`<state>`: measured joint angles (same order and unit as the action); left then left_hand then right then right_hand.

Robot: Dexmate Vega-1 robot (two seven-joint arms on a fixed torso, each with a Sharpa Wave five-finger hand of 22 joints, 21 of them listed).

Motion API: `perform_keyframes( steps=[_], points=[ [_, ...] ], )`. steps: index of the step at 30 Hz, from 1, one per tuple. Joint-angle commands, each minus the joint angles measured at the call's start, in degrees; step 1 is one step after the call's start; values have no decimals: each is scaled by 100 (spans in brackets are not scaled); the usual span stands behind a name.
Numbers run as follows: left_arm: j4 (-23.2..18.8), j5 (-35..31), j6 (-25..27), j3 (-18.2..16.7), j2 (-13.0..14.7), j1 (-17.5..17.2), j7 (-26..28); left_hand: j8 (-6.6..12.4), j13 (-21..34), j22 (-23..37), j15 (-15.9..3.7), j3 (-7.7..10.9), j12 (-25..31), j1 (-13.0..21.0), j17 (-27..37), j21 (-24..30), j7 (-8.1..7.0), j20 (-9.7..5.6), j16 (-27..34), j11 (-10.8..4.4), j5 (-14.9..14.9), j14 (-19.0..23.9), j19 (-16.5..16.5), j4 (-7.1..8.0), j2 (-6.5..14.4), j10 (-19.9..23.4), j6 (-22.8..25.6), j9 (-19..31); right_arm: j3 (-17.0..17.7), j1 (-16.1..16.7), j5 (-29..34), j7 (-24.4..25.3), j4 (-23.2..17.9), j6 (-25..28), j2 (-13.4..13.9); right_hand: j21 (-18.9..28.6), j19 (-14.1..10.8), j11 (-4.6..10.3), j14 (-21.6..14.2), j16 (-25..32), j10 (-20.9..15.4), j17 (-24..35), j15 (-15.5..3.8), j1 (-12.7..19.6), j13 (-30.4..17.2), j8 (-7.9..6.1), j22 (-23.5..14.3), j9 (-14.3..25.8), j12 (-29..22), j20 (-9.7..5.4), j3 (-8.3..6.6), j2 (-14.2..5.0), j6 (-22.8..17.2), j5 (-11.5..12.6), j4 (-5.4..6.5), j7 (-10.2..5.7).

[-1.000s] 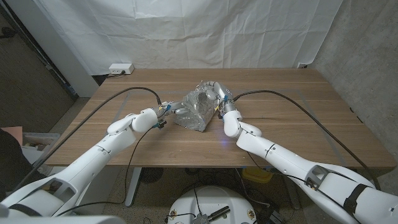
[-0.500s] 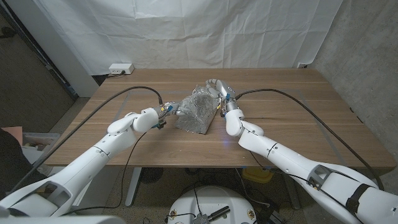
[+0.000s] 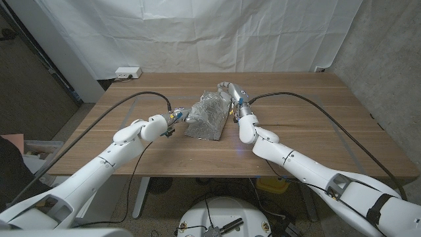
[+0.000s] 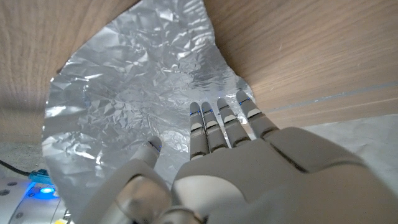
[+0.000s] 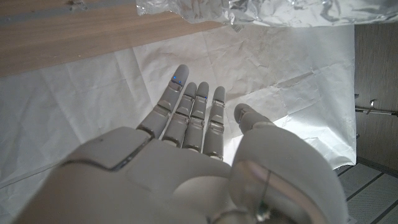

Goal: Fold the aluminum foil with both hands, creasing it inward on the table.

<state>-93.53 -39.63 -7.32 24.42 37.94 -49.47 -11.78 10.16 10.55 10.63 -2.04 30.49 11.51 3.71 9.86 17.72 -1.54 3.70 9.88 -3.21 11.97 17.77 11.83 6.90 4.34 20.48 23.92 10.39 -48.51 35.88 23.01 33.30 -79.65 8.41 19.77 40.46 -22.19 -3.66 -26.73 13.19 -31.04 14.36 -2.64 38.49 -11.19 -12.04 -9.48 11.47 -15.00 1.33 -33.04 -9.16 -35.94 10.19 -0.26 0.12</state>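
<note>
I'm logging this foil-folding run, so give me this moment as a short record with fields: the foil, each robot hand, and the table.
foil: crumpled aluminum foil lying mid-table, between the two hands
left robot hand: left robot hand at the foil's left edge, fingers stretched over the sheet; holds nothing
right robot hand: right robot hand at the foil's far right side; in its wrist view the fingers are spread, nothing in them
table: wooden table, white box at its far left corner
backdrop: white cloth behind the table
</note>
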Motion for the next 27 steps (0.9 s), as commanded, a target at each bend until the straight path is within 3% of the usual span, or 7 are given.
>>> perform_keyframes(
  steps=[1,6,8,11,15,20,27],
  points=[
    [-494,-385,28,-362,-13,-440,1065,-12,22,14,57,76,-52,98,-4,-44,-120,-5,-1,-58,4,-131,-58,-96,113,-159,-150,-5,-31,-5,156,25,-78,157,39,-17,-70,31,-47,32,-56,-7,8,60,-10,-30,-5,3,14,5,-26,20,-58,25,-49,2],
    [-751,-527,100,-532,-9,-661,1380,50,16,15,68,141,-34,193,-12,-74,-150,-17,31,14,-23,-153,-45,-182,130,-179,-139,-9,-41,0,196,54,-93,149,54,-35,-64,29,-44,37,-58,-5,-16,51,-11,-29,-4,3,27,3,-19,15,-64,22,-59,-5],
    [-804,-618,47,-579,-5,-741,1612,165,11,20,78,177,75,231,-10,-65,-23,18,106,15,-64,93,87,-231,118,143,259,-9,-32,20,206,73,-127,172,61,-40,-64,29,-45,36,-63,-10,-18,55,-11,-29,-4,2,30,3,-24,14,-66,23,-69,-5],
    [-762,-825,-115,-624,-27,-843,2193,294,65,64,29,209,339,143,53,7,222,275,325,59,-122,1081,405,-180,121,1138,1011,17,-29,38,230,74,-176,195,85,-47,-64,30,-45,37,-62,-12,-23,57,-11,-28,-3,2,35,2,-25,16,-69,22,-81,-7],
    [-608,-1258,-247,-665,-144,-978,3326,483,231,129,-47,246,590,112,165,79,402,173,515,164,-154,1720,527,-173,123,1830,1725,74,-33,49,285,85,-224,253,106,-60,-60,34,-54,38,-78,-18,-23,48,-12,-28,-3,2,38,4,-27,16,-74,22,-86,-9],
    [-265,-1684,-345,-650,-340,-1016,4714,775,467,240,-102,301,875,481,529,307,462,109,977,190,-202,2345,842,-552,295,2445,2250,213,-24,42,314,100,-235,258,120,-73,-69,41,-66,36,-91,-31,-27,39,-12,-26,-3,1,45,6,-34,23,-78,22,-98,-14],
    [360,-2037,-498,-544,-601,-874,6623,1212,936,464,-114,218,1382,814,1186,606,623,117,1685,271,-209,2900,999,-881,439,3113,2742,501,-40,-10,339,81,-191,290,77,-91,-71,55,-79,41,-110,-36,-37,22,-13,-30,-2,1,54,7,-31,25,-98,18,-107,-19]
  ],
)
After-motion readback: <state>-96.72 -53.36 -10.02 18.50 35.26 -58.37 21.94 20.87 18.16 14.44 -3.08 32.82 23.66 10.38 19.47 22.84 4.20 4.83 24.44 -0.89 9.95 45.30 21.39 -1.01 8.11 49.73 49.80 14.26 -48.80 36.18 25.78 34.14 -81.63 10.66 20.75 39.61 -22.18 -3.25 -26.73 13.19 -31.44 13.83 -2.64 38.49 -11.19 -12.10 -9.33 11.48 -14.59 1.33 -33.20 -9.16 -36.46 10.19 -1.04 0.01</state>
